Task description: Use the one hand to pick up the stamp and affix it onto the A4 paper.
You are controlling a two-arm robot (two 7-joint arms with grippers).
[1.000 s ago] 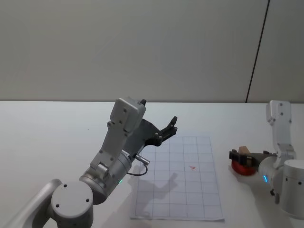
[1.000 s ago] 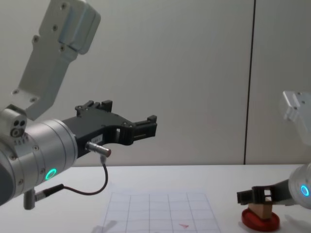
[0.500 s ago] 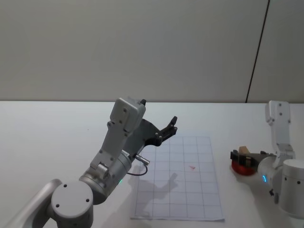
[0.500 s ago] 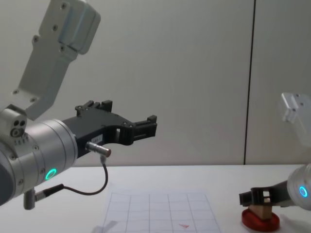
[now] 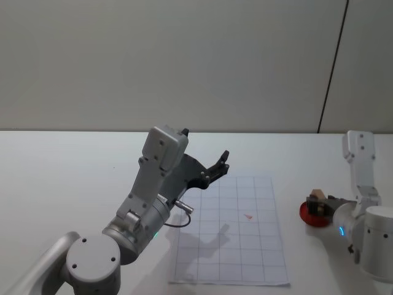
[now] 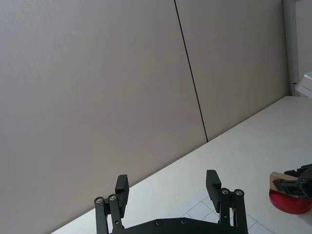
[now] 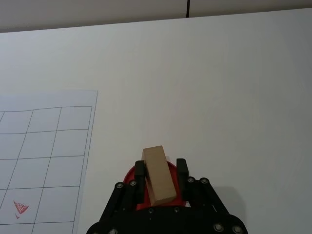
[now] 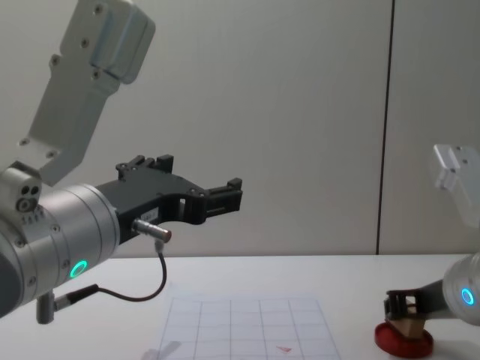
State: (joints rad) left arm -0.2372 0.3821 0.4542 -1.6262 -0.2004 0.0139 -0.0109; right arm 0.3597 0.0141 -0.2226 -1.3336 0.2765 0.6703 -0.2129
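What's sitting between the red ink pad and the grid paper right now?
Nothing; the head view shows a bare strip of table between the ink pad and the A4 paper.

this looks like a robotics lab or test cell. a plain white counter (image 5: 73,153) runs back to a flat grey panel wall (image 5: 184,61) split by one dark vertical seam (image 5: 331,67). two silver-grey machine arms stand over the counter: the left arm (image 5: 153,184) has a green ring light (image 8: 78,268) and a loose black cable (image 8: 142,294), and the right arm (image 5: 359,166) has a blue ring light (image 8: 469,295). a paper (image 5: 245,246) printed with a measured grey grid lies flat on the counter, like a test sheet.
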